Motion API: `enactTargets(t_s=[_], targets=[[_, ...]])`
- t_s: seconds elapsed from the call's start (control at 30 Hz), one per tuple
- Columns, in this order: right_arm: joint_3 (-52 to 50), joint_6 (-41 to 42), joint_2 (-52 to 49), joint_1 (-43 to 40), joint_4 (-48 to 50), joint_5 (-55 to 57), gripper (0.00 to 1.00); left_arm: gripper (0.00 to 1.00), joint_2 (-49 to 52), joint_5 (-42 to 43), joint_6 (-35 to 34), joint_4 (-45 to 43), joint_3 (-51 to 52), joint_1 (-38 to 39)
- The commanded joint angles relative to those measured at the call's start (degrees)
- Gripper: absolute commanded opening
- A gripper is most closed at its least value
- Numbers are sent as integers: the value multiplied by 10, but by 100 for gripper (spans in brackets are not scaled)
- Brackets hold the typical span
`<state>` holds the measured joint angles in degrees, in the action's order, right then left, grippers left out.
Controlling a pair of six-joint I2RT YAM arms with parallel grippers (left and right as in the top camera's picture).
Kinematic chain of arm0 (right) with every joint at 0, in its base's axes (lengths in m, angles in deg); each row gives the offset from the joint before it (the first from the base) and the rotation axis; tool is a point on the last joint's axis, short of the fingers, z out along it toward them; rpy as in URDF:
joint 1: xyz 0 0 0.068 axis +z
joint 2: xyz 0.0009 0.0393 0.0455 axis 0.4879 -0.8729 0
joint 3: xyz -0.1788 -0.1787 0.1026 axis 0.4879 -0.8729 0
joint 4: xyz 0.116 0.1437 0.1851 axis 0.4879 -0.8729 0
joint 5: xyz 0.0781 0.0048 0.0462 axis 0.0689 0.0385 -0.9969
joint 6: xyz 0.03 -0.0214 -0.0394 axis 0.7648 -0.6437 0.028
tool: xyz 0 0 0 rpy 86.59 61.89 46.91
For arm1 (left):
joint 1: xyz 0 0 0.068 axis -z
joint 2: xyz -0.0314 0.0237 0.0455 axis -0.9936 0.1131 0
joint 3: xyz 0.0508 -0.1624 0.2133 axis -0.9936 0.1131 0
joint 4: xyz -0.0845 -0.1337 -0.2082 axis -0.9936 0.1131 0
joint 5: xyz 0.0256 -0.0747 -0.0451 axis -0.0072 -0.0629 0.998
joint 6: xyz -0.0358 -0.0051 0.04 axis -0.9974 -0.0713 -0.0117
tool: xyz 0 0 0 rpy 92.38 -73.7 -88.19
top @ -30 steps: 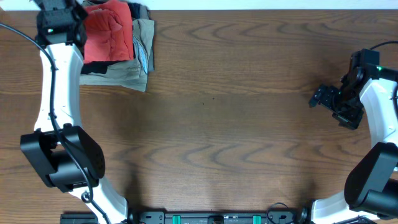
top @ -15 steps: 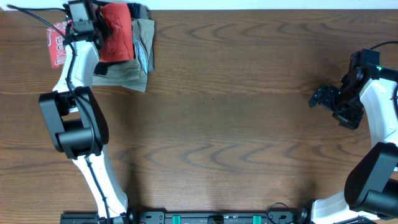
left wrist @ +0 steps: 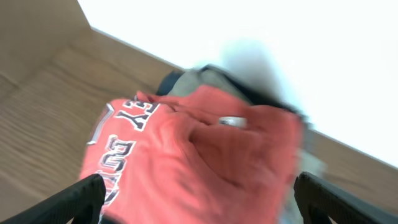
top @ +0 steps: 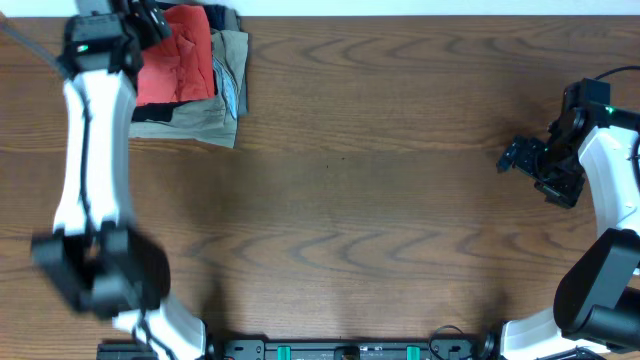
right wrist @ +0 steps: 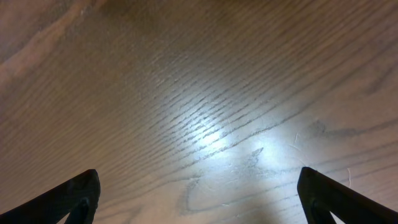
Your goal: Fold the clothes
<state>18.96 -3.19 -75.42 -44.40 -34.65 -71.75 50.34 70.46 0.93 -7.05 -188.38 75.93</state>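
The coral-red T-shirt [top: 180, 55] lies crumpled on top of a pile at the table's back left corner. In the left wrist view the T-shirt [left wrist: 186, 155] fills the middle, with its white lettering at the left. My left gripper [top: 150, 18] hovers over the shirt's back left part. Its jaws [left wrist: 202, 205] stand wide apart and open, with the shirt's cloth below and between them. My right gripper [top: 512, 156] is open and empty over bare wood at the right side, far from the shirt. It shows the same way in the right wrist view [right wrist: 199, 199].
Under the shirt lie khaki folded trousers [top: 215, 110] and a black garment [top: 226, 18]. The pile sits against the table's back edge, with a white wall behind it. The wooden table [top: 380, 200] stretches between the two arms.
The left arm swung: half a second ago the shirt's lettered part hung out left of the pile; now it still does, hidden from above by the arm. The right arm has not moved.
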Motion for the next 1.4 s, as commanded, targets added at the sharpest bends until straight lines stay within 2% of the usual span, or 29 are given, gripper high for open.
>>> enactTargets(t_s=[0.0,0.17,0.27,0.43,0.73,1.13,1.27,1.37], targets=[[8,10,8,-5,-1,6,99,98,-90,0,1,50,-4,17],[8,10,8,-5,-1,6,99,98,-187,23,-29,176,-4,37],[8,10,8,-5,-1,6,99,98,-226,103,-67,270,-3,38],[8,10,8,-5,-1,6,99,98,-251,177,-67,352,30,40],[8,10,8,-5,-1,6,99,98,-343,174,-66,306,239,66],[8,10,8,-5,-1,6,99,98,-617,174,-68,205,511,105],[8,10,8,-5,-1,6,99,98,-678,173,-68,205,562,104],[8,10,8,-5,-1,6,99,98,-691,173,-68,239,571,104]])
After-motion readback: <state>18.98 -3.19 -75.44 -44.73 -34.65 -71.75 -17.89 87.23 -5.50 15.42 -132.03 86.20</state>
